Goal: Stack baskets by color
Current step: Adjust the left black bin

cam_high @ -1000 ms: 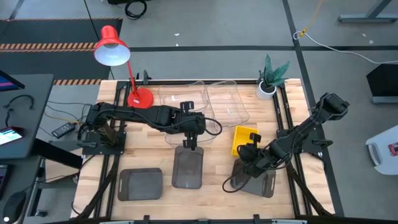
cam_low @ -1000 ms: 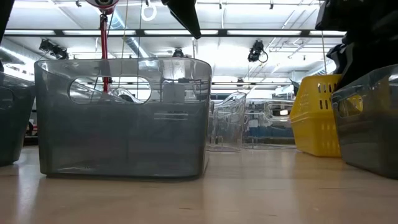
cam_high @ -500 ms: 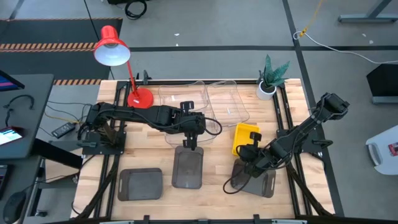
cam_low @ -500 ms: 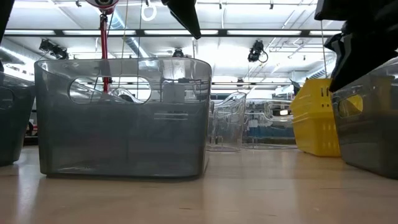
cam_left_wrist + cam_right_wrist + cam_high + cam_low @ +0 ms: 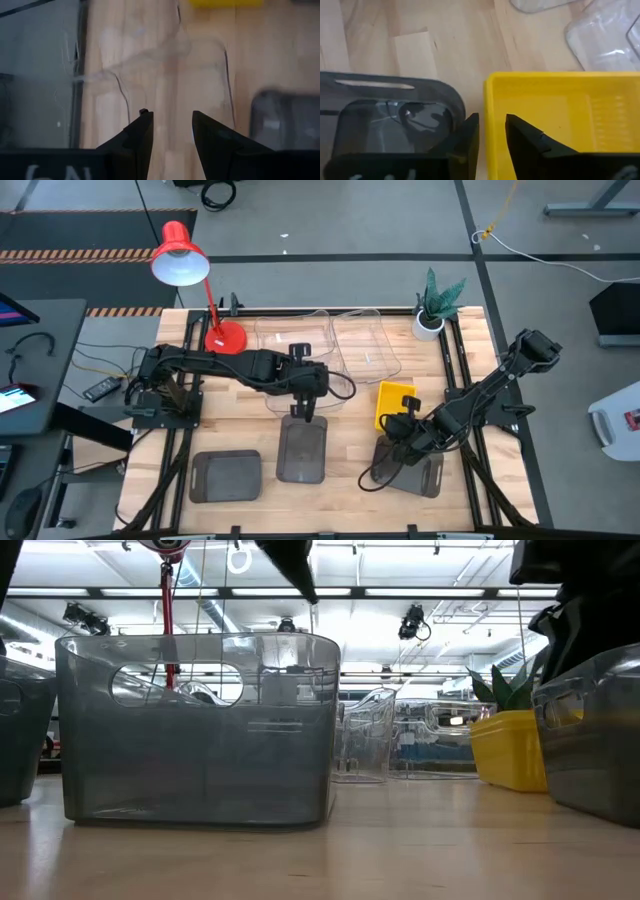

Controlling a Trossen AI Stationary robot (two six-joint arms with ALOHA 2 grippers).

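While your right gripper (image 5: 491, 132) straddled the bright yellow plastic basket's (image 5: 394, 404) near wall, fingers parted, basket flat on the wooden table (image 5: 350, 450) | left gripper (image 5: 171, 131) part-open, empty, over a clear basket (image 5: 300, 394).

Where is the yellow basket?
In the high view, the yellow basket sits right of the table's middle, just behind the right hand, with a grey basket nearer the front.

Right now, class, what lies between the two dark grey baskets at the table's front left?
In the high view, only bare wooden tabletop separates the left grey basket from the middle grey basket; nothing stands in that gap.
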